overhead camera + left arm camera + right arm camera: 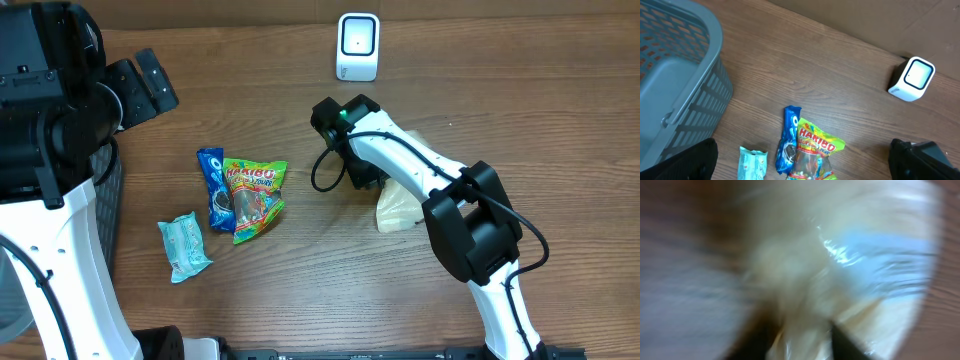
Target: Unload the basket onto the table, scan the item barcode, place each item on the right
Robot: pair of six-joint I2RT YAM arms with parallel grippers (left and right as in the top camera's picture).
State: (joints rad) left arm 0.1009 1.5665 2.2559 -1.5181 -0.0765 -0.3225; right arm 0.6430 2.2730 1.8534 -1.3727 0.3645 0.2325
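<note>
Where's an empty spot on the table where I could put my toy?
Bare wood lies between the scanner and the Haribo bag, and lower down, between that bag and the pale bag. It is crowded where the Oreo pack, Haribo bag and teal pack bunch, and under the right arm.

A mock shop checkout in a robot lab: a wooden tabletop (300, 300) carries a barcode scanner (357, 46) and snack packets (253, 190), beside a grey basket (715, 90) and 2 robot arms (410, 160).
</note>
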